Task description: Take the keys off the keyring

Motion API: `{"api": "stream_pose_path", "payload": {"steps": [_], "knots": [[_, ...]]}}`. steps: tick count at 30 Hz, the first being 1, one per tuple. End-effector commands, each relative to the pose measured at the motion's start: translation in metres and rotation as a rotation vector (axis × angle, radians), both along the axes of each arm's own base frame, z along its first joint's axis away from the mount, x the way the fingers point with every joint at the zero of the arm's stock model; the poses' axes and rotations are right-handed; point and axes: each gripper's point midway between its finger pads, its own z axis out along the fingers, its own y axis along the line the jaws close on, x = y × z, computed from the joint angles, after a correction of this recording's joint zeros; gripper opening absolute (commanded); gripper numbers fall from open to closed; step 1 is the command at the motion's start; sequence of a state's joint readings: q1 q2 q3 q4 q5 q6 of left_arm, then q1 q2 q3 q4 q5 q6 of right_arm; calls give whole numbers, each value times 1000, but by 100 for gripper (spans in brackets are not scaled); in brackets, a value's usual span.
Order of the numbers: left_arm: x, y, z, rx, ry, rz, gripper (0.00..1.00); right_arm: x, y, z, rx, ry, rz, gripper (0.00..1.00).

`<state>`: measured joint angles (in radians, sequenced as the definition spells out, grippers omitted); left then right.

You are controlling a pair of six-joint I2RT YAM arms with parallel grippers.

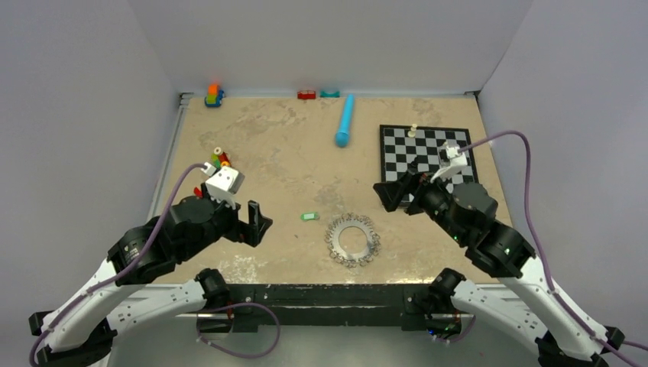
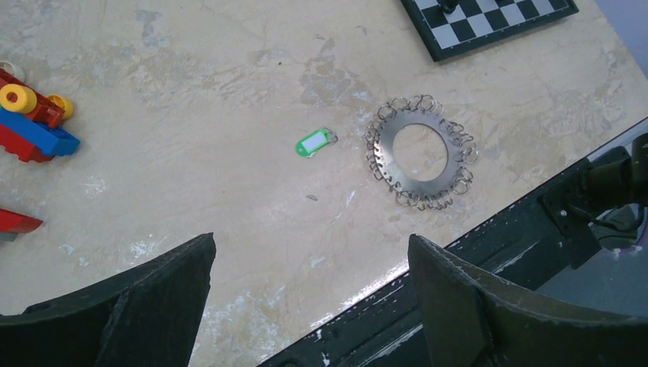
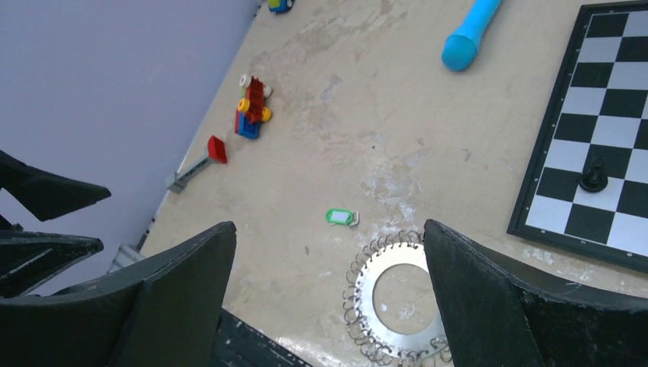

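Keyring (image 2: 419, 183): one flat, shiny metal hoop on the mottled beige table (image 1: 260, 145), close to its near edge.
Keys (image 2: 461, 182): thin silver pieces fringing the keyring's rim, too small to count.
Green tag (image 2: 315, 142): one, plastic with a white label, apart just left of the keyring.
Left gripper (image 2: 309, 246): jaws wide, empty, left of the keyring.
Right gripper (image 3: 330, 229): jaws wide, empty, right of the keyring.
Chessboard (image 1: 428, 153): one, checked, behind-right of the keyring.

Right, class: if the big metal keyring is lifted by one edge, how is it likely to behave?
The keyring looks flat and thin metal, so probably stiff, and lying flush on the table it may be awkward to get under. The silver pieces round its rim look loosely hung, so they would likely dangle and shift.
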<state>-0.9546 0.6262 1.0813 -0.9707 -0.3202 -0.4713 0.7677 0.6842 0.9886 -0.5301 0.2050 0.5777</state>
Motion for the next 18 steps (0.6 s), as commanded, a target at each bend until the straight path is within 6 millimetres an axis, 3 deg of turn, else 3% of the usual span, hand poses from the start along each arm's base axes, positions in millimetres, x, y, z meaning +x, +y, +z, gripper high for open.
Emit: {"api": "stream_pose_path", "payload": {"steps": [1, 8, 13, 18], "knots": [[-1, 12, -15, 53, -46, -16, 100, 5, -14, -4, 80, -66, -87, 95], [-8, 24, -33, 37, -67, -14, 100, 3, -23, -3, 101, -107, -110, 97], [-14, 30, -30, -9, -103, -21, 100, 6, -29, -20, 55, -45, -155, 97], [-15, 32, -27, -34, -127, -24, 100, 8, -37, -15, 46, -91, -188, 98]]}}
